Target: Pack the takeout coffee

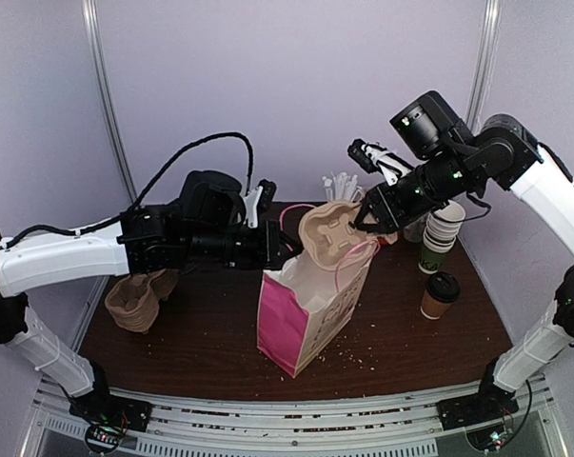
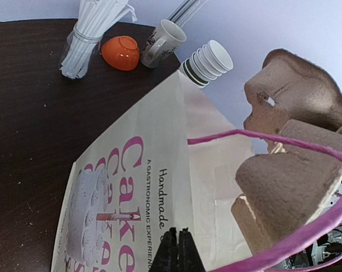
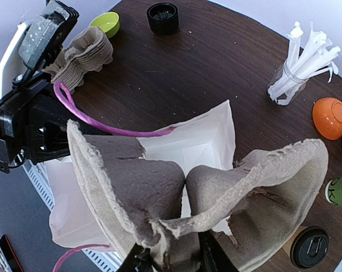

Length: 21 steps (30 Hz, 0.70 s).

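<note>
The takeout coffee (image 1: 440, 295), a brown paper cup with a black dome lid (image 3: 309, 247), stands on the table right of a pink-and-white paper bag (image 1: 310, 314). My right gripper (image 1: 363, 217) grips a brown pulp cup carrier (image 1: 329, 233), which it holds tilted over the bag's open mouth (image 3: 199, 141). In the right wrist view the right gripper (image 3: 173, 258) pinches the carrier's (image 3: 159, 192) lower edge. My left gripper (image 1: 279, 249) is shut on the bag's left rim. Its closed fingertips (image 2: 179, 249) lie against the printed side of the bag (image 2: 153, 170).
A stack of pulp carriers (image 1: 134, 303) lies at the left. Stacked white-and-green cups (image 1: 441, 233) stand behind the coffee. At the back are a glass of white straws (image 2: 88, 39), an orange bowl (image 2: 121, 52) and a mug (image 2: 164, 42). A green bowl (image 3: 105, 24) and a black lid (image 3: 163, 17) sit far left.
</note>
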Available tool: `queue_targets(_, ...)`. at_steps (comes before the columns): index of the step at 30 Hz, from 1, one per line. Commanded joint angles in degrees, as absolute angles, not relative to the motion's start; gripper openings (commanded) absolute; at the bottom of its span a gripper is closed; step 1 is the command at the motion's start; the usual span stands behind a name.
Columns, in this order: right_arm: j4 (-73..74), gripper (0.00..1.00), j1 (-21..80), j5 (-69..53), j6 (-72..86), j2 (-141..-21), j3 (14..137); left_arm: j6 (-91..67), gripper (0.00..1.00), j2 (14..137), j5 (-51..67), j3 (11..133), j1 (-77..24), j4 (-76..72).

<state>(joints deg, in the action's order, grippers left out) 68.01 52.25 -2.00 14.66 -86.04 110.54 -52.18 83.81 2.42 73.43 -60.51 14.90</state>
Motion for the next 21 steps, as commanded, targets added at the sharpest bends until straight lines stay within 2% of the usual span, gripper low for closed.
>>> queue_targets(1, 66.9, 0.26, 53.5, -2.7, 13.0, -86.8, 112.5, -52.4, 0.00, 80.7, -0.9, 72.2, -60.2, 15.9)
queue_targets(9, 63.4, 0.26, 55.7, -4.7, 12.8, -88.9, 115.8, -51.6, 0.00, 79.6, -1.7, 71.7, -60.2, 16.7)
queue_targets(21, 61.2, 0.26, 56.3, -10.7, 12.4, -87.6, 106.6, -51.4, 0.00, 77.6, -4.2, 70.6, -60.2, 17.6)
